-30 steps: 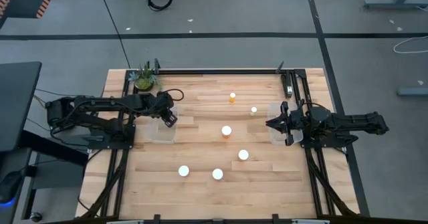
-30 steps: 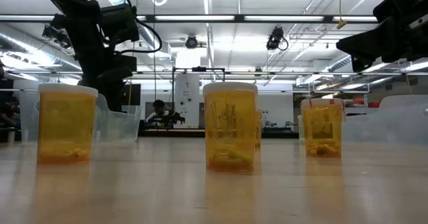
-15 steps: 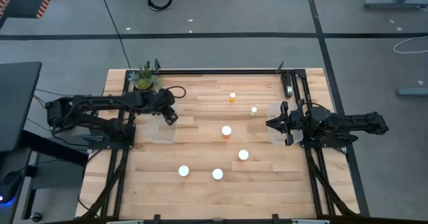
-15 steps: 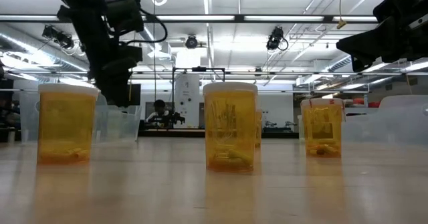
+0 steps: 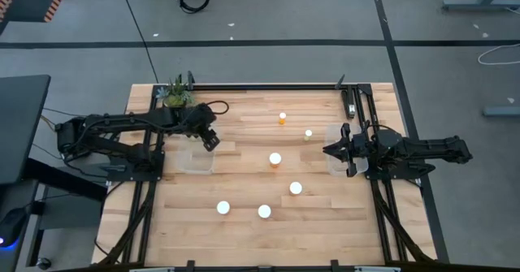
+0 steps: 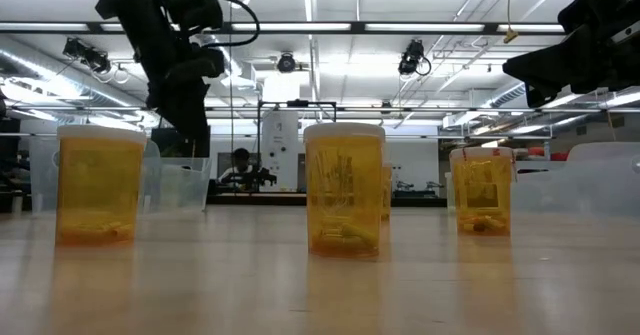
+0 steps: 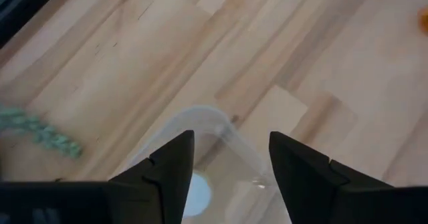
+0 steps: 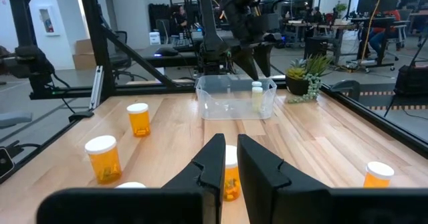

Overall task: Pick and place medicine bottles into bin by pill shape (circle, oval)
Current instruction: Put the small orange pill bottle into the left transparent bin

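Several medicine bottles with white caps stand upright on the wooden table: one point(image 5: 282, 118) and another point(image 5: 309, 133) toward the far side, one in the middle point(image 5: 275, 159), others nearer point(image 5: 296, 188) point(image 5: 223, 208) point(image 5: 264, 211). My left gripper point(image 5: 211, 140) point(image 7: 231, 140) is open and empty above the clear left bin point(image 5: 195, 158), where one white cap point(image 7: 196, 190) shows. My right gripper point(image 5: 329, 150) point(image 8: 231, 158) is shut and empty above the clear right bin point(image 5: 335, 160), pointing at the middle bottle point(image 8: 231, 167).
A green potted plant point(image 5: 175, 93) stands at the far left corner, close behind the left bin. Black frame rails run along the table's left, right and far edges. In the low view, three orange bottles point(image 6: 344, 190) stand in front of the bins.
My left gripper has risen above the left bin and gone a little toward the table's far and right edges. My right arm has kept still.
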You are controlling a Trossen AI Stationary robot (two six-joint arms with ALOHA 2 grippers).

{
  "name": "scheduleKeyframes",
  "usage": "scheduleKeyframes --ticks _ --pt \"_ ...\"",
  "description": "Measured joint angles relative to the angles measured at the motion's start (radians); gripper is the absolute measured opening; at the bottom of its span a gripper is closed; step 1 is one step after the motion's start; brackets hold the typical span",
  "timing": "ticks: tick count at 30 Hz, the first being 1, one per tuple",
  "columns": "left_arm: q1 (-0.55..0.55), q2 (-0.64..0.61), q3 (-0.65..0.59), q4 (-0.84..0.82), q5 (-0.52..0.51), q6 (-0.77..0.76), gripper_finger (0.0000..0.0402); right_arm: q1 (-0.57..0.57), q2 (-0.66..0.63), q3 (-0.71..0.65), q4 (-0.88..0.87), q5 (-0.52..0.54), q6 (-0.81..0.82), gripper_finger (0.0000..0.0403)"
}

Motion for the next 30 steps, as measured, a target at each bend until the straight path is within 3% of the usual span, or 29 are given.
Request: scheduleKeyframes --ticks 9,16,24,30 --pt "0.000 0.000 0.046 0.023 0.028 0.026 0.0201 0.000 0.000 0.000 0.000 0.000 0.000 0.0046" --pt "0.004 0.027 0.051 0.154 0.018 0.072 0.0201 0.000 0.000 0.000 0.000 0.000 0.000 0.0046" --pt "0.008 0.184 0.051 0.431 0.003 0.189 0.0199 0.000 0.000 0.000 0.001 0.000 0.000 0.0046" --pt "0.008 0.318 0.113 0.472 0.014 0.235 0.0193 0.000 0.000 0.000 0.001 0.000 0.000 0.0046"
